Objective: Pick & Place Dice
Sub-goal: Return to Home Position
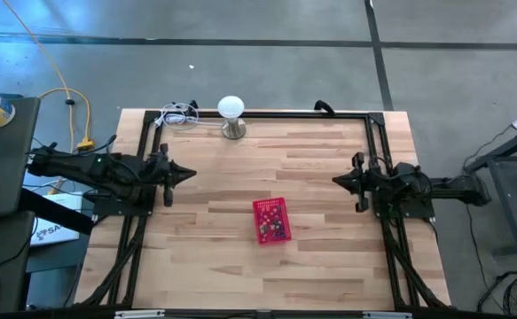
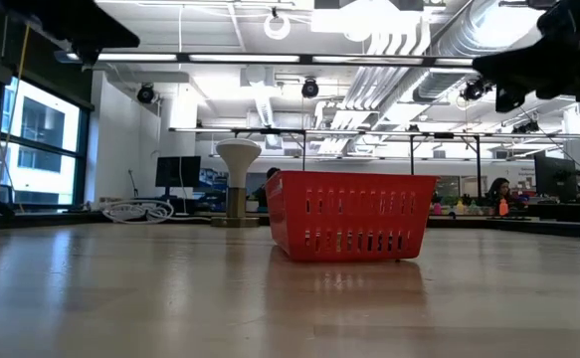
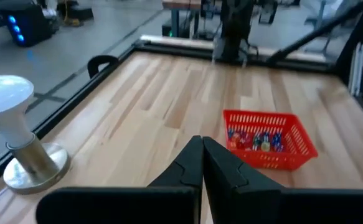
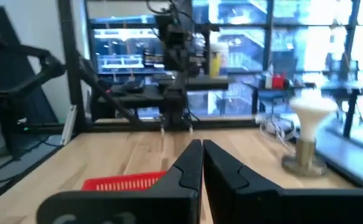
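A small red slotted basket (image 1: 271, 220) stands on its base near the middle of the wooden table, also seen in the low view (image 2: 349, 215) and the left wrist view (image 3: 268, 139). Several tiny dice (image 1: 274, 227) in mixed colours lie inside it (image 3: 256, 140). My left gripper (image 1: 190, 173) hovers above the table's left side, shut and holding nothing (image 3: 202, 144). My right gripper (image 1: 336, 180) hovers above the right side, shut and holding nothing (image 4: 202, 147). Both point toward the table's middle, well clear of the basket.
A white dome-topped lamp (image 1: 231, 115) on a metal base stands at the far edge, beside a coil of white cable (image 1: 178, 113). A black frame (image 1: 302, 115) runs along the table's edges. Bare wood lies around the basket.
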`<state>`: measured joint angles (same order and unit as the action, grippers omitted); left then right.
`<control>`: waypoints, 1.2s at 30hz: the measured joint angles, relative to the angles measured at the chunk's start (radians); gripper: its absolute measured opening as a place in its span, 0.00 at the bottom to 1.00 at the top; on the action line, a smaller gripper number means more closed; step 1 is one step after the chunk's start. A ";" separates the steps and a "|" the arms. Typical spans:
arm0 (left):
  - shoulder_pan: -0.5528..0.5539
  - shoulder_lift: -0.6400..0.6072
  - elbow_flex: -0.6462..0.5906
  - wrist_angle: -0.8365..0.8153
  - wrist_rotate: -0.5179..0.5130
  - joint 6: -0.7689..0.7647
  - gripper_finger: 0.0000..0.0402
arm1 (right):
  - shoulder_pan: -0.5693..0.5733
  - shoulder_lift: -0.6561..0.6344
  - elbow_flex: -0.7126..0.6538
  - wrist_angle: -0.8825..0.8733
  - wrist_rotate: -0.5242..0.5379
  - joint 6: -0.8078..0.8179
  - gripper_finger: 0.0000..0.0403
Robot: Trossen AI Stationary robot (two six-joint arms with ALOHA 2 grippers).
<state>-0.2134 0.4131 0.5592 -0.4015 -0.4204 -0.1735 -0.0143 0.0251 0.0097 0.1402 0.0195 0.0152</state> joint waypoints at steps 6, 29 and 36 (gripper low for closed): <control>0.000 -0.148 -0.128 0.046 0.017 -0.023 0.00 | -0.045 0.009 0.000 -0.022 -0.101 0.039 0.01; 0.007 -0.314 -0.515 0.582 0.204 0.225 0.00 | -0.049 0.009 -0.002 -0.085 0.109 0.116 0.01; 0.035 -0.412 -0.513 0.410 0.189 0.247 0.00 | -0.049 0.009 -0.002 -0.085 0.109 0.116 0.01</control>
<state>-0.1785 0.0014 0.0463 0.0081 -0.2314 0.0733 -0.0631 0.0345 0.0074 0.0551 0.1284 0.1314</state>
